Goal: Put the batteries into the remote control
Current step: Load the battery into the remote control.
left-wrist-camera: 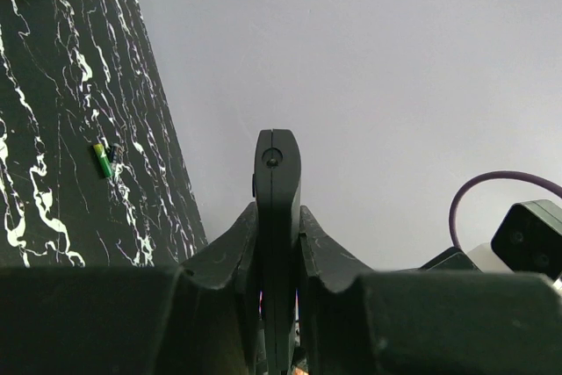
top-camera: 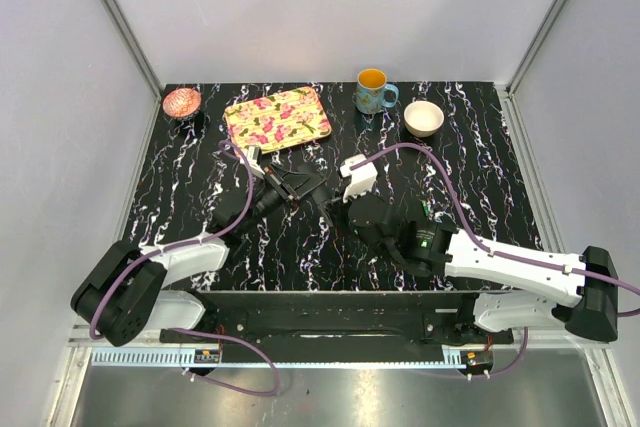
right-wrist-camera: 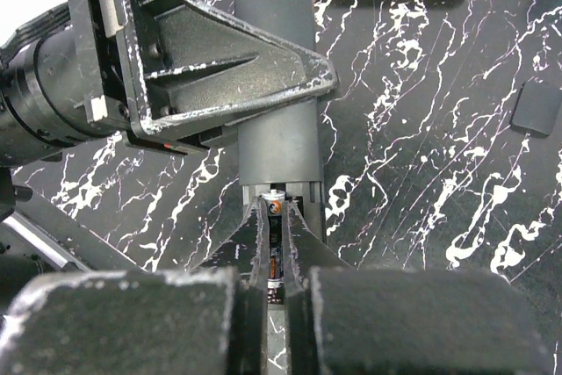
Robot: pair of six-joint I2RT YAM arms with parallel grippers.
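The remote control (right-wrist-camera: 277, 85), a flat black bar, is held up above the marble table with its open battery bay at the near end. My left gripper (top-camera: 288, 187) is shut on the remote's sides; in the left wrist view the remote (left-wrist-camera: 278, 182) stands edge-on between the fingers (left-wrist-camera: 224, 248). My right gripper (right-wrist-camera: 275, 208) is shut on a black and red battery (right-wrist-camera: 275, 234), whose white-capped tip sits at the mouth of the bay. In the top view the right gripper (top-camera: 338, 209) is just right of the left one. A green battery (left-wrist-camera: 104, 160) lies loose on the table.
A floral tray (top-camera: 278, 117) lies behind the grippers, with a blue mug (top-camera: 373, 92), a white bowl (top-camera: 423, 118) and a pink bowl (top-camera: 181, 102) along the back edge. A small flat black piece (right-wrist-camera: 536, 107) lies on the table to the right of the remote.
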